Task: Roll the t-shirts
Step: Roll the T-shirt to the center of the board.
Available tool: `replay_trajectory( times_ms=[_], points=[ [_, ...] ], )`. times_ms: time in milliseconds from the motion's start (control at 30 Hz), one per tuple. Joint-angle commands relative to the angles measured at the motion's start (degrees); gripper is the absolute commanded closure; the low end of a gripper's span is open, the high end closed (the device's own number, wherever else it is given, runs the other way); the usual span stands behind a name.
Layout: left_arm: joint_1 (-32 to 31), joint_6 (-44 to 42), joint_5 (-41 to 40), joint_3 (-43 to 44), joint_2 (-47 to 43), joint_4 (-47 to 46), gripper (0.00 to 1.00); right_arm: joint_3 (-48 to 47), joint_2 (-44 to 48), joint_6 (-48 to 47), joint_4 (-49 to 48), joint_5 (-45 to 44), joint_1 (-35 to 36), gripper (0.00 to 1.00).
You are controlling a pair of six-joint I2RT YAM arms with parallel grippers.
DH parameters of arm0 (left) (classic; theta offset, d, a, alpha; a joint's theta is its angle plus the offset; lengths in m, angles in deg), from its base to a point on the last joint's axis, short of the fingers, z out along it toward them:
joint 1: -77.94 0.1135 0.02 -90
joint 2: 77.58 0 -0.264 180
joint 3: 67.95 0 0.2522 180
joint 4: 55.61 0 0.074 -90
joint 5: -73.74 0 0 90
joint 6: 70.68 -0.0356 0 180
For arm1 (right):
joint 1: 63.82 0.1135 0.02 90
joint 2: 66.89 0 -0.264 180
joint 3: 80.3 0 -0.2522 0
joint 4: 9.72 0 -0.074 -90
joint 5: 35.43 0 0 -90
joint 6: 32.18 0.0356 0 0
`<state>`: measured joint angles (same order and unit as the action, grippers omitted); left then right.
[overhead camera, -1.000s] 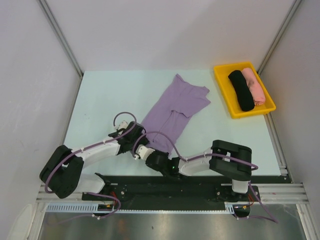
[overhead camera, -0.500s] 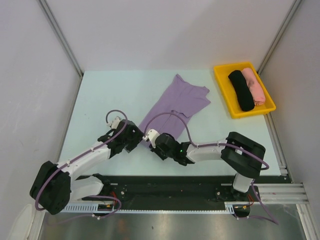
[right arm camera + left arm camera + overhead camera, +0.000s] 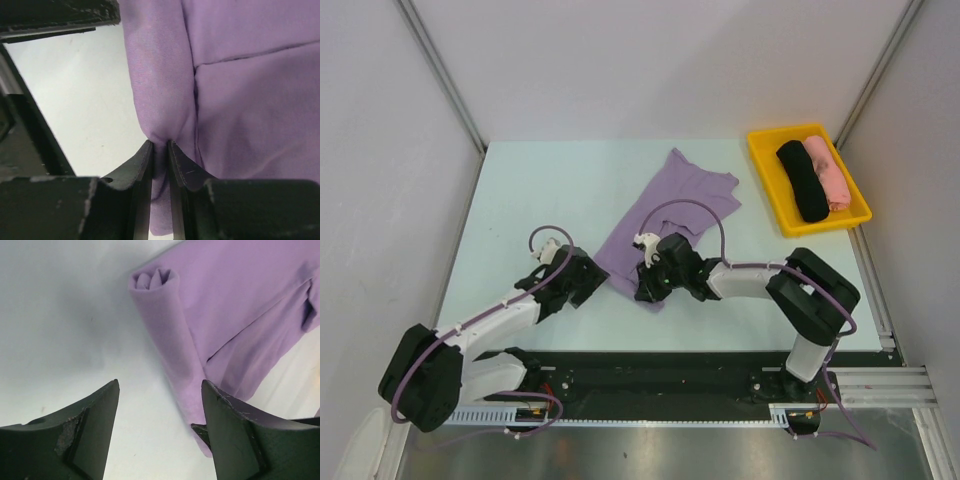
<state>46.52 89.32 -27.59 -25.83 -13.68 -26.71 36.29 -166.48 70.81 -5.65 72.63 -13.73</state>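
Note:
The lavender t-shirt (image 3: 675, 200) lies flat on the table, its near hem rolled into a short tube (image 3: 162, 325). My right gripper (image 3: 643, 290) is at the right end of that roll, shut on a pinch of the rolled cloth (image 3: 160, 145). The purple fabric (image 3: 240, 100) spreads away beyond its fingers. My left gripper (image 3: 592, 285) sits just left of the roll's other end. It is open (image 3: 160, 385) over bare table, with nothing between its fingers and the roll (image 3: 240, 305) ahead and to the right.
A yellow tray (image 3: 765, 150) stands at the back right, holding a black bundle (image 3: 802, 180) and a pink bundle (image 3: 828, 170). White walls close in the table on the left, back and right. The arm bases run along the near edge.
The right gripper has turned almost in place, shut on the rolled hem. The left gripper opened a little wider and stayed about where it was.

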Motion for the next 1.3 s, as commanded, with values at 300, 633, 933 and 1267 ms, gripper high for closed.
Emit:
replay_trajectory(
  times_ms=[300, 633, 933, 1267],
  points=[
    [0.9, -2.9, -1.3, 4.2, 8.3, -7.0, 0.34, -1.2, -5.3, 12.1, -3.2, 16.7, -8.3, 0.78],
    [0.6, -12.4, 1.7, 2.4, 4.1, -14.9, 0.29, -3.9, -7.5, 15.5, -1.2, 22.0, -13.3, 0.76],
    [-2.3, -14.3, 3.4, -1.3, 1.8, -17.4, 0.68, -7.3, -11.3, 16.5, 1.3, 22.4, -13.5, 0.77],
    [-3.8, -14.3, 6.8, 3.2, 9.4, -21.6, 0.79, -8.5, -13.3, 17.8, 2.1, 21.9, -15.0, 0.77]
  ],
)
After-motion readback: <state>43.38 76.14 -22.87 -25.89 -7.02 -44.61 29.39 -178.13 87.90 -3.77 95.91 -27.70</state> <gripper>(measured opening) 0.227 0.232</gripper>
